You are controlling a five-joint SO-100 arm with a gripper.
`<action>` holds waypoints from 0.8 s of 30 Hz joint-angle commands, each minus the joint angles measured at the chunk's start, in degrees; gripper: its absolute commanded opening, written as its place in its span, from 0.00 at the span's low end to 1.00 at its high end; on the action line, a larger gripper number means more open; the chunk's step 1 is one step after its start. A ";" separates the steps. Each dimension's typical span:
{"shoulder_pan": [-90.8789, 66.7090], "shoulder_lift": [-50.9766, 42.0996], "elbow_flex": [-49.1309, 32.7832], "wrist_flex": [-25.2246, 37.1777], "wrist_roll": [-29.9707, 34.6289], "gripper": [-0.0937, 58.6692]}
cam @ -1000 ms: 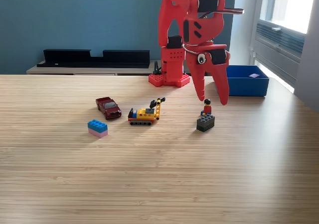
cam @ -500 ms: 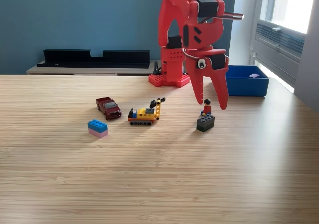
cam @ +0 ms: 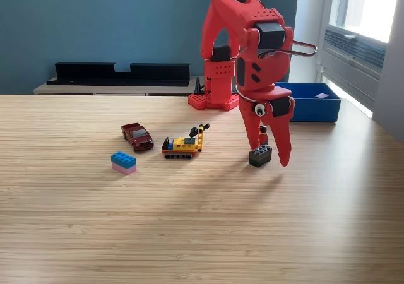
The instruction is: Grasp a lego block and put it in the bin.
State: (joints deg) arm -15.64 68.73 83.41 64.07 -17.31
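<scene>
The red arm's gripper (cam: pixel 268 153) points down at the wooden table (cam: pixel 202 221) with its jaws spread wide, one finger on each side of the dark lego block (cam: pixel 260 155). That block rests on the table, and a small figure in red (cam: pixel 262 134) stands just behind it, rising into the gap between the fingers. The finger on the exterior view's right reaches down past the block's top edge, just beside it; whether either finger touches the block cannot be told. Behind the dark block and toward the exterior view's right, near the table's far edge, sits the blue bin (cam: pixel 314 102), with a small pale piece (cam: pixel 322 96) inside it. To the exterior view's left of the dark block stand a yellow toy digger (cam: pixel 184 144), then a dark red toy car (cam: pixel 137 136), and nearer the camera a blue-on-pink brick (cam: pixel 124 162), all well apart from the gripper.
</scene>
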 commanded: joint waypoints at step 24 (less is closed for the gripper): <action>-0.53 0.26 -22.94 15.56 8.53 0.00</action>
State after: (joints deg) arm -14.41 67.15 67.24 76.82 -9.40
